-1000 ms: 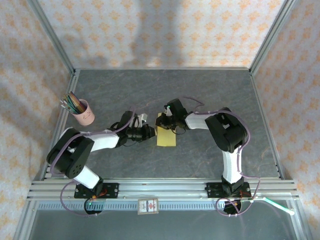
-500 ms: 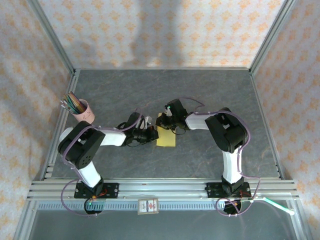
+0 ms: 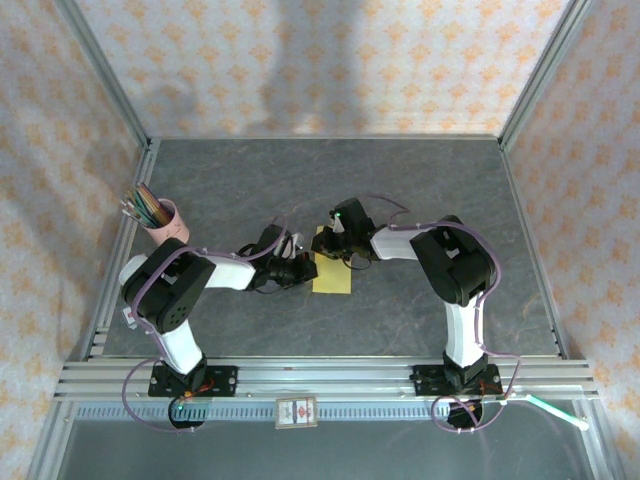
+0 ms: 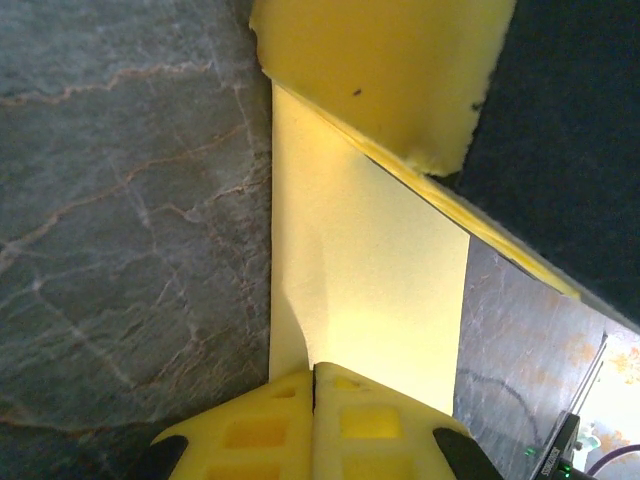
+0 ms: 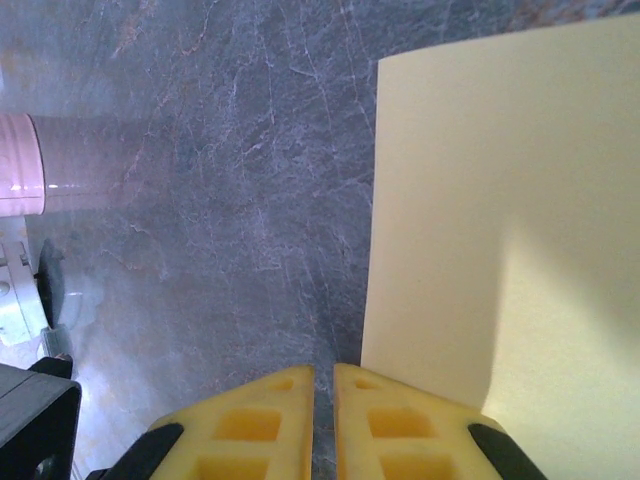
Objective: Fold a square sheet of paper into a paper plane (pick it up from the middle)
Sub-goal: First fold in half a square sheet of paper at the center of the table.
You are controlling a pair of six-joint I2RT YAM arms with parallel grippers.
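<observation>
Roughly midway between the worktop's (image 3: 450,180) left and right edges: yellow square sheet of paper (image 3: 333,275), lying flat as a narrow rectangle. Left gripper (image 4: 314,400) pressed together at its left edge, pinch unclear. Right gripper (image 5: 323,400) at its far edge, fingers nearly together.

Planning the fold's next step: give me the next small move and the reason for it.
Probably open the right hand, keeping the shut left hand still on the yellow paper. Its fingertips sit together on the paper's near end. The right hand, nearly closed, rests at the paper's far end as if pinning it. Whether the left fingers pinch the edge cannot be told.
</observation>
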